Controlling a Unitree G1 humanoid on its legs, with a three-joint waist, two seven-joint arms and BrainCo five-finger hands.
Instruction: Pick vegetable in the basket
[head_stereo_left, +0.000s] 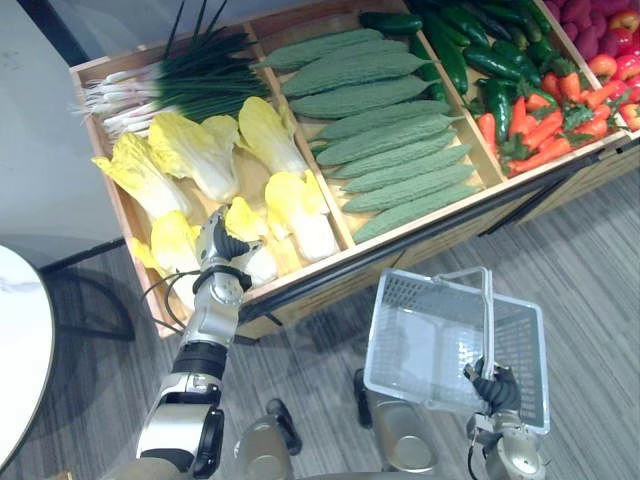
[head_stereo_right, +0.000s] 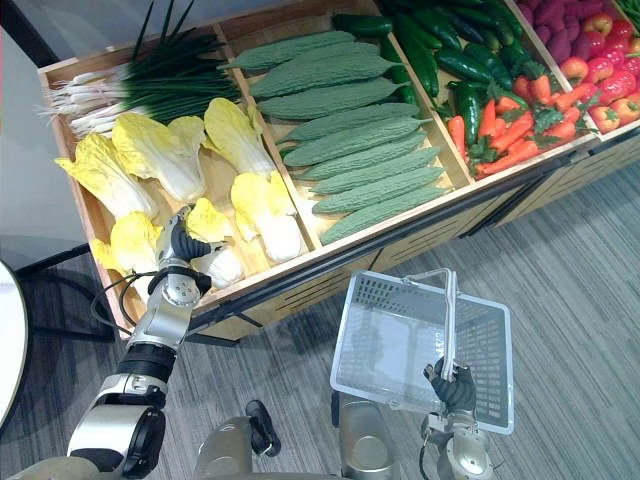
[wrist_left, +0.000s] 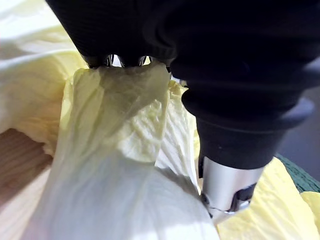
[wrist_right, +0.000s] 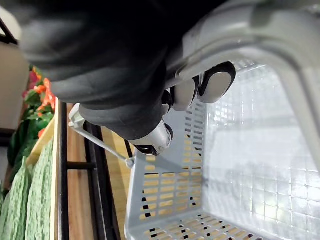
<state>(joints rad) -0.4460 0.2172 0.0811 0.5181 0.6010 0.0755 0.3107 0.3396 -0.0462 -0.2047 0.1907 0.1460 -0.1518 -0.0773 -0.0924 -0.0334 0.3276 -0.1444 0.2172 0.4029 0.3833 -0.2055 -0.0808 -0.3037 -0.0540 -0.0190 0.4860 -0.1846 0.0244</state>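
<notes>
Now the left hand (head_stereo_left: 225, 243) grips one cabbage (head_stereo_left: 261, 266) of six; the right hand (head_stereo_left: 495, 388) clasps the single basket (head_stereo_left: 420, 345) by its handle (head_stereo_left: 488, 320).

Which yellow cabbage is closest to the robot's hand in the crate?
The small cabbage at the front edge of the crate: its leaves press against the left hand. The other cabbages lie further back or off to the side.

Left arm reaching forward, right arm held low with a closed grip.
The left arm (head_stereo_left: 205, 340) stretches up from the lower left with a straight wrist, and the left hand (head_stereo_left: 225, 243) at its end shows its dark ribbed back facing up. The right hand (head_stereo_left: 497, 388) sits low at the lower right, wrist upright, fingers (wrist_right: 216, 82) curled round the basket handle (head_stereo_left: 488, 310).
</notes>
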